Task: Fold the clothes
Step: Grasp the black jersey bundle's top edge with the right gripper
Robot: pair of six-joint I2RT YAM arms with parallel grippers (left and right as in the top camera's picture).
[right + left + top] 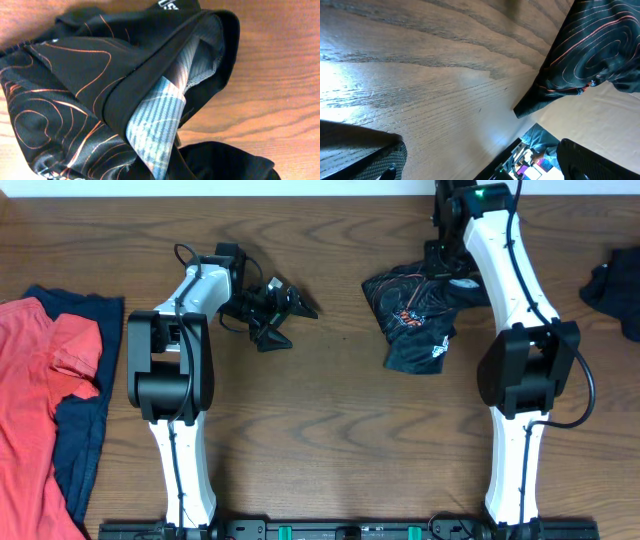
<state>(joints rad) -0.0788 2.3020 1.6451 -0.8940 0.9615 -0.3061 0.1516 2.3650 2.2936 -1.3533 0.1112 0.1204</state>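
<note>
Jersey [75,65] clamped in right fingers [440,258], pale lining visible from above too; left fingers [375,160] apart.

From above, the light on the table [340,380] is even and fairly bright, and everything is sharp. My arms [175,370] throw only soft, short shadows on the wood. The black jersey [420,310] swallows its own folds there and shows thin lines and orange and white print. My left wrist view is harsher: a white glare washes out the grain at the left (the sheen fades toward the right). My fingers [375,157] at the bottom edge are dark and out of focus. In the right wrist view the cloth sits very close, warmly lit, crisp in the middle and softer toward the lower corners. The pale striped patch is the jersey's inner lining.
</note>
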